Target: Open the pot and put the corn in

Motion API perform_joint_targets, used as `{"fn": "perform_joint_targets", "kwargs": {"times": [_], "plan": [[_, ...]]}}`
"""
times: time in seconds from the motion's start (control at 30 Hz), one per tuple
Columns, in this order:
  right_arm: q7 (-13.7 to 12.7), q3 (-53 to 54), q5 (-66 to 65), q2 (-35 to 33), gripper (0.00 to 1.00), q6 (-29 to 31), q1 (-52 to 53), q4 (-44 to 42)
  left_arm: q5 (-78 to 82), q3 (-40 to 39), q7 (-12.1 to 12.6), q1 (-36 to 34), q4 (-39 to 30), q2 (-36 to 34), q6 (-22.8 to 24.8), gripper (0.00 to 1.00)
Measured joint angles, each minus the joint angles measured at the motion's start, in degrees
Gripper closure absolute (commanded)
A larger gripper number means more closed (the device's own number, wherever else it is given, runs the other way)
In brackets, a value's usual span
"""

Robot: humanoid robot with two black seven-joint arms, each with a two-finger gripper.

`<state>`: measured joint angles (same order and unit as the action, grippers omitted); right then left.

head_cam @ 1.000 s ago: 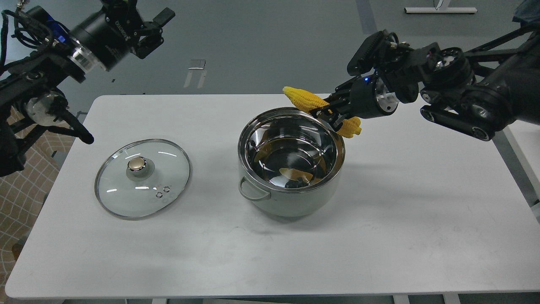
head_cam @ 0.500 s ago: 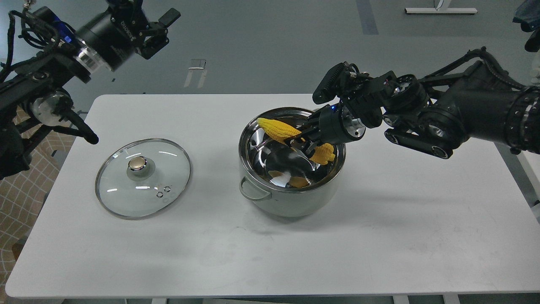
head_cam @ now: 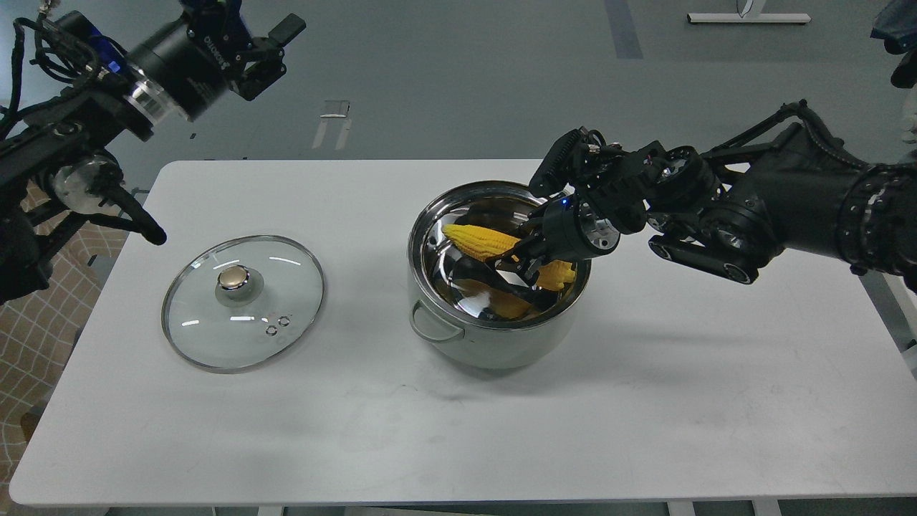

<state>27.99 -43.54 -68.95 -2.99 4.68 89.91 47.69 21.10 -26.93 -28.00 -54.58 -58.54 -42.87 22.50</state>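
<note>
Right gripper inside the pot, fingers clamped across the corn. Left gripper raised well apart, fingers spread, empty. Lid flat on the surface.

Pot open, upright; yellow corn angled inside

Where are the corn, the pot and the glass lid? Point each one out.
corn (head_cam: 478, 241): head view, on its bare yellow left half.
pot (head_cam: 494, 342): head view, on its pale front wall.
glass lid (head_cam: 215, 337): head view, on the clear pane near the front rim.
</note>
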Motion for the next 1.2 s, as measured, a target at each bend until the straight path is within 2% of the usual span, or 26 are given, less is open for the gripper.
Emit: {"fn": "perform_joint_targets", "kwargs": {"times": [0.3, 0.37, 0.6, 0.7, 0.8, 1.0, 1.13, 1.2], "plan": [[0.03, 0.26, 1.22, -0.20, 0.15, -0.61, -0.04, -0.05, 0.00, -0.05, 0.00, 0.00, 0.00, 0.15, 0.00, 0.05], [0.02, 0.42, 2.30, -0.34, 0.10, -0.70, 0.54, -0.06, 0.00, -0.05, 0.00, 0.00, 0.00, 0.15, 0.00, 0.05], [0.00, 3.00, 16.24, -4.50, 0.00, -0.49, 7.38, -0.75, 0.18, -0.06, 0.00, 0.09, 0.06, 0.52, -0.07, 0.03], [-0.02, 7.68, 21.81, -7.86, 0.00, -0.27, 8.25, -3.38, 0.30, -0.06, 0.00, 0.09, 0.43, 1.61, -0.13, 0.03], [-0.01, 14.64, 25.76, -11.04, 0.00, -0.42, 6.16, -6.50, 0.34, 0.00, 0.00, 0.16, 0.82, 2.78, -1.54, 0.02], [-0.01, 36.32, 30.81, -14.38, 0.00, -0.86, -7.45, -10.18, 0.34, 0.04, 0.00, 0.32, 2.33, 6.20, -5.44, 0.02], [-0.01, 52.12, 31.13, -15.73, 0.00, -0.42, -18.08, -11.32, 0.36, 0.29, 0.00, 0.62, 5.94, 7.93, -4.85, 0.02], [0.00, 60.44, 31.20, -15.75, 0.00, 0.08, -23.54, -11.36, 0.36, 0.28, 0.00, 1.26, 8.74, 8.99, -3.04, 0.02]]}}
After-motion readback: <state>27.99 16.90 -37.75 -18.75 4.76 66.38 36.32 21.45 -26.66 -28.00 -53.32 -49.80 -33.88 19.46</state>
